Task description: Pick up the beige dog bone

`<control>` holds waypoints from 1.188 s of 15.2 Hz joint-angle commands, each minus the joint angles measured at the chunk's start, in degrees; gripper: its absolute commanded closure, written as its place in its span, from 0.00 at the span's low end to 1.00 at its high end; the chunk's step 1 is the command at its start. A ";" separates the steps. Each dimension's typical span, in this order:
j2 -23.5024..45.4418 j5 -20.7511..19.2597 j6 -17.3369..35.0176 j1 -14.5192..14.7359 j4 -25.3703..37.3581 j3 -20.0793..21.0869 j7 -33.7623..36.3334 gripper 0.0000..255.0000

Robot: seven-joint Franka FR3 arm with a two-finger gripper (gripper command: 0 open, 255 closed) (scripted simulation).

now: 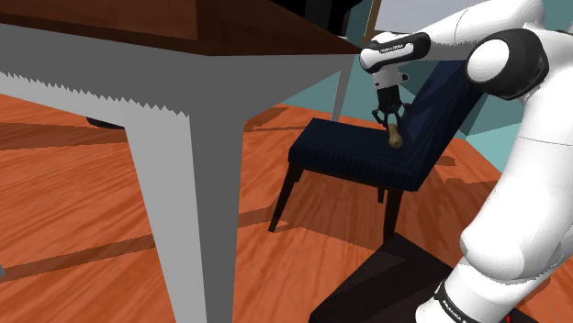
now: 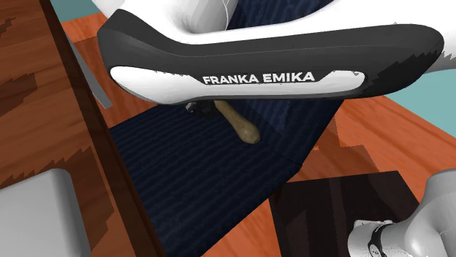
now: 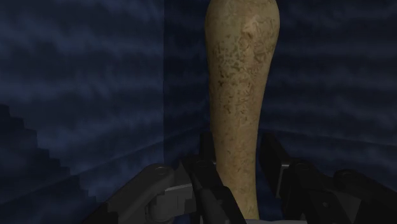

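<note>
A beige dog bone hangs clasped between my black fingers, its free knobbed end pointing away from the hand. In the shoulder view my gripper points down over the dark blue chair seat, with the bone sticking out below it, lifted off the cushion. In the second exterior view the bone slants out from under the arm's dark link, above the blue seat. The gripper is shut on the bone.
A wooden table with a grey apron and leg rises close at the shoulder view's left. The chair's backrest stands just behind the gripper. My dark stand sits on the orange wood floor.
</note>
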 commanded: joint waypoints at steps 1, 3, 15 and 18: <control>0.07 0.01 0.04 -0.01 -0.05 -0.01 0.00 1.00; 0.09 0.01 0.06 -0.01 -0.06 -0.01 0.01 1.00; 0.72 -0.19 -6.95 0.10 7.79 -0.05 -1.83 1.00; 1.24 -0.28 -9.35 0.09 10.80 -0.09 -2.54 1.00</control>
